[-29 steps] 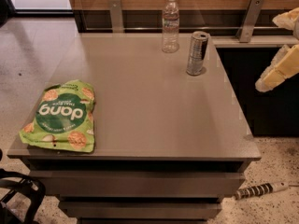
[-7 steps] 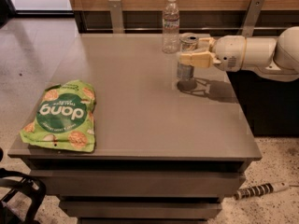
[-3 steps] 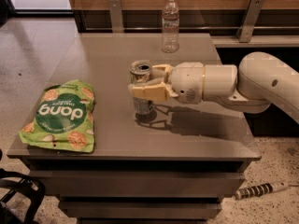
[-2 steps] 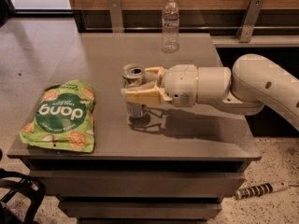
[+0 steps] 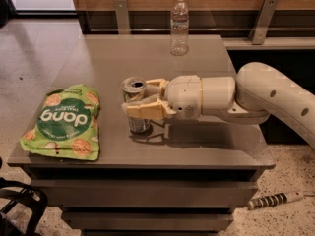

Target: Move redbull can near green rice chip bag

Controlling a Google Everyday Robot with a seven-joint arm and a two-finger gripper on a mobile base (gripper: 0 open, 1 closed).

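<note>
The redbull can [image 5: 134, 88], slim and silver-grey with a shiny pull-tab top, stood upright near the middle of the table's [image 5: 206, 151] front edge, clasped by the gripper [image 5: 142, 106] reaching in from the right. The green rice chip bag [image 5: 64, 122] lay flat at the front-left corner, near the can but apart from it

Soft light falls from above: the gripper [image 5: 142, 106], clasped round the can [image 5: 138, 126] at the middle of the table [image 5: 206, 151], throws a short dark shadow beneath it. Pale glare washes the floor [image 5: 42, 38] at upper left, and the table carries a dull sheen.
</note>
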